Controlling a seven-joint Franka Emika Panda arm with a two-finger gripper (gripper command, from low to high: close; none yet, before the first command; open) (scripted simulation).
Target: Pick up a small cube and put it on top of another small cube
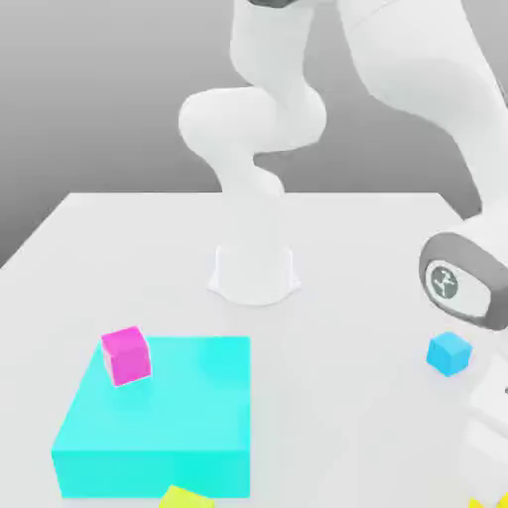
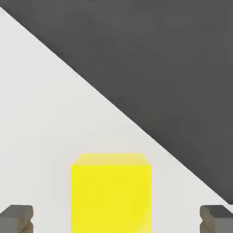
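Note:
The small yellow cube [image 2: 110,191] rests on the white table, directly between my gripper's [image 2: 116,220] two dark fingertips [image 2: 16,218]. The jaws stand wide open, with a clear gap on each side of the cube. In the exterior view a sliver of the yellow cube [image 1: 493,502] peeks in at the bottom right corner, under the arm's hand. The small magenta cube [image 1: 126,354] sits on top of the flat cyan block [image 1: 169,427], at its far corner on the exterior view's left.
A sky-blue cube [image 1: 449,353] lies on the table near the arm's wrist [image 1: 458,281]. A lime cube [image 1: 184,497] lies just in front of the cyan block. The robot's base [image 1: 254,270] stands mid-table. The table's edge [image 2: 136,122] runs close to the yellow cube.

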